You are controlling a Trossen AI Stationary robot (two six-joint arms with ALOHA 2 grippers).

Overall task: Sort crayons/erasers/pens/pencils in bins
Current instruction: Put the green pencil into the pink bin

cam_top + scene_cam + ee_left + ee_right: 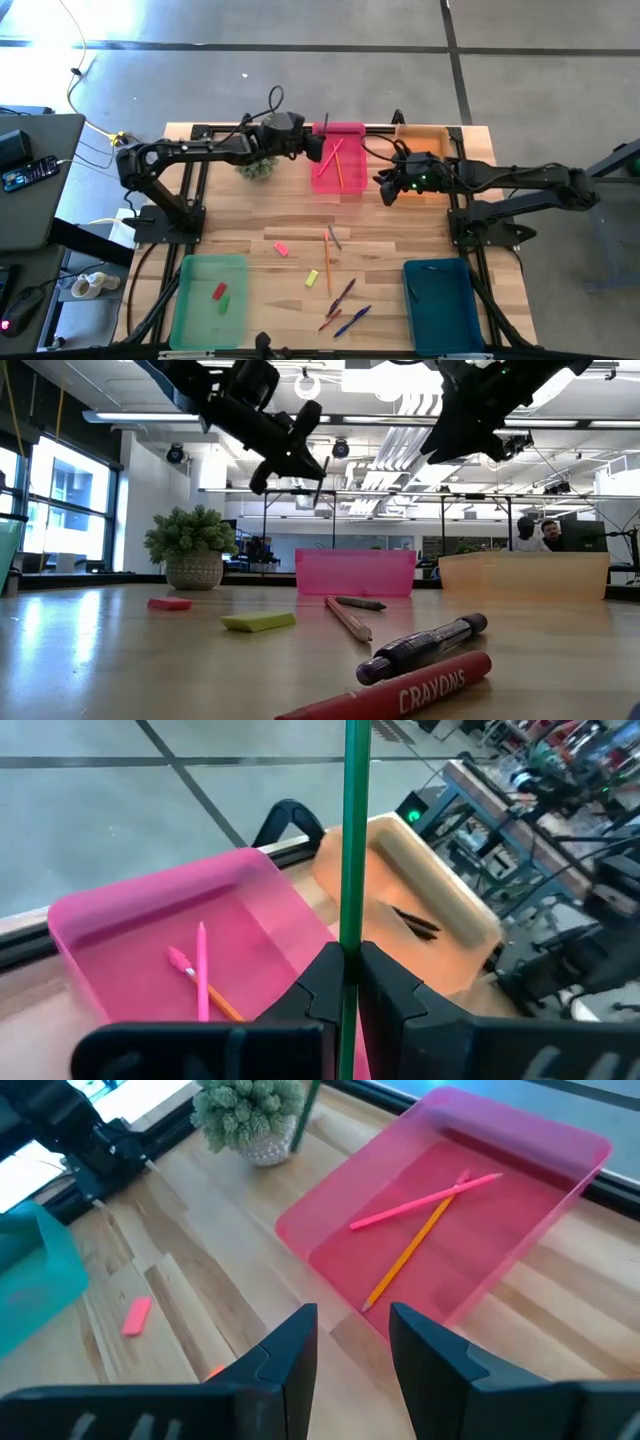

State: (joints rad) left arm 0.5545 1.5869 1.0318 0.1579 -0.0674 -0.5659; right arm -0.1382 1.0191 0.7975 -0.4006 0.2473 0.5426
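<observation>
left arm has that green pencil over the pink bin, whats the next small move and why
Probably lower slightly and open: the left gripper pinches the green pencil upright above the pink bin, where two pencils already lie.

Green pencil (353, 840) upright above pink bin (339, 160); two pencils (425, 1220) crossed inside.

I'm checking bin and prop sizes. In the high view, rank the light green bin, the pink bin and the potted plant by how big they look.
1. light green bin
2. pink bin, partly covered by the left gripper
3. potted plant
</observation>
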